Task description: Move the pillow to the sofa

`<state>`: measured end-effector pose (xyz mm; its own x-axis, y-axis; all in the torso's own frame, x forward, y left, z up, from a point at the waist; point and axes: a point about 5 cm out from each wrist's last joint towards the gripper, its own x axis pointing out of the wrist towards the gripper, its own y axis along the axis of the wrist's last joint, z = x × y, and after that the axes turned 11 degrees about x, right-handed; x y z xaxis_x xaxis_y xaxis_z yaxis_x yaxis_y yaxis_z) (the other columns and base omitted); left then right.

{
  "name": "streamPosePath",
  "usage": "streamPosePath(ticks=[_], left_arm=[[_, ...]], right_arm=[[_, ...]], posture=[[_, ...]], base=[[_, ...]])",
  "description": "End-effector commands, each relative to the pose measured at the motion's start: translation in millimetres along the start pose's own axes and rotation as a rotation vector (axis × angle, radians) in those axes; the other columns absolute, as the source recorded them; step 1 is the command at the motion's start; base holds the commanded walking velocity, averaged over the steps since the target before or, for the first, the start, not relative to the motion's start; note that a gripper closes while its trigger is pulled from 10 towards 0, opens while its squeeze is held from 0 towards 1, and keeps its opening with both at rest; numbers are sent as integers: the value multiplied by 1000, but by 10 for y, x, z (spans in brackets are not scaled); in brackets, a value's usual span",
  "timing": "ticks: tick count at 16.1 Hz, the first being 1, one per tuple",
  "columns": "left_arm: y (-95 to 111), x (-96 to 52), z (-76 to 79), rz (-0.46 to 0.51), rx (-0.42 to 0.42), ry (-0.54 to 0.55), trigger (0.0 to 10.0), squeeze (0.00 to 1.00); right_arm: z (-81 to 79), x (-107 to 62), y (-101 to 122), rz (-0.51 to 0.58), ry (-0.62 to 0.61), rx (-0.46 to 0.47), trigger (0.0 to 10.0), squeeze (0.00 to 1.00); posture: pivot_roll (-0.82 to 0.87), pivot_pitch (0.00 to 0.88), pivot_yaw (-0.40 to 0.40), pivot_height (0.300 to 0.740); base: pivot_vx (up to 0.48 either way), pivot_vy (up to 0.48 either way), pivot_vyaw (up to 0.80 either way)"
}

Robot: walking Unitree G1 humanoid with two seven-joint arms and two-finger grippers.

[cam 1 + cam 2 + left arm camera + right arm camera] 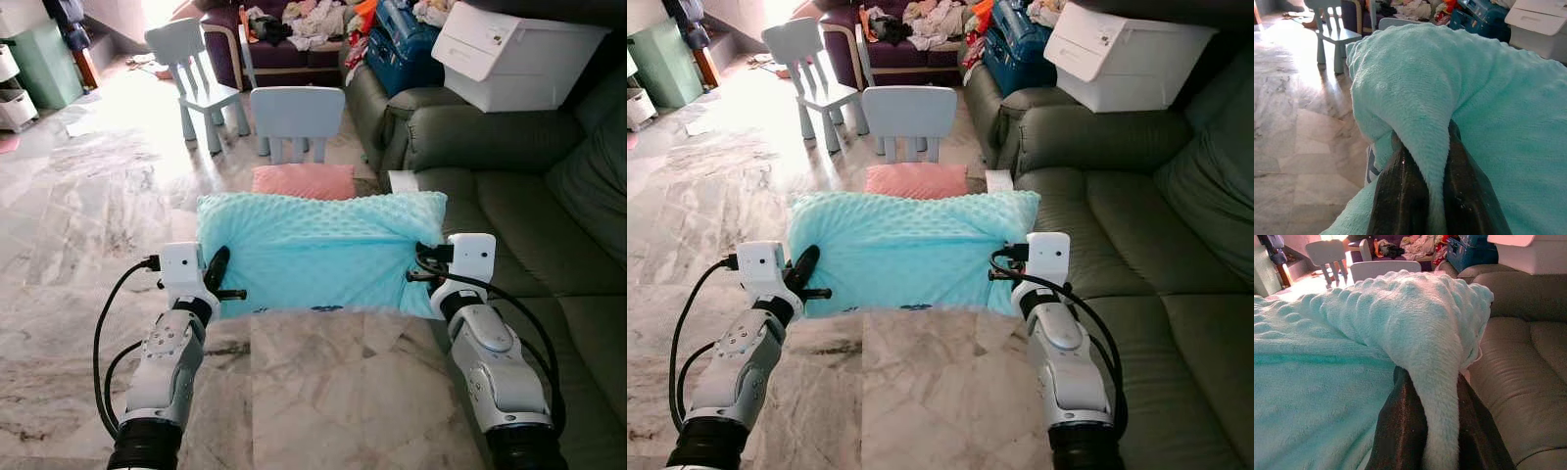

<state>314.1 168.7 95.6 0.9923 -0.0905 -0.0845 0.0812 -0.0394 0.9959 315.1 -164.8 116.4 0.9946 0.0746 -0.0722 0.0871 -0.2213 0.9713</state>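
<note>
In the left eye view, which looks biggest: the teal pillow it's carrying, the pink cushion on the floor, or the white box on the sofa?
1. teal pillow, though it's nearest the camera
2. white box
3. pink cushion, partly hidden behind the pillow

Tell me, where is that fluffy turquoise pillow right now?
The turquoise pillow hangs above the marble floor, pinched between left gripper and right gripper, beside the green sofa.

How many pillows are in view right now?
2. The teal pillow is held up between the left gripper and right gripper; a pink pillow lies on the floor behind it. Others may be hidden.
</note>
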Motion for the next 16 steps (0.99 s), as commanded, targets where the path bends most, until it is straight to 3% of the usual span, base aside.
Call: streamPosePath(ticks=[1, 7, 16], left_arm=[[13, 1, -41, 8, 24, 20, 10000, 0], [18, -2, 59, 17, 15, -31, 10000, 0], [14, 1, 30, 22, 47, -5, 10000, 0]], right_arm=[[22, 0, 93, 46, -5, 5, 10000, 0], [26, 4, 102, 49, -7, 5, 10000, 0], [34, 4, 104, 50, -9, 7, 10000, 0]], posture=[[-114, 15, 19, 740], [-115, 16, 18, 740], [-117, 18, 18, 740]], base=[[0, 0, 0], [0, 0, 0], [0, 0, 0]])
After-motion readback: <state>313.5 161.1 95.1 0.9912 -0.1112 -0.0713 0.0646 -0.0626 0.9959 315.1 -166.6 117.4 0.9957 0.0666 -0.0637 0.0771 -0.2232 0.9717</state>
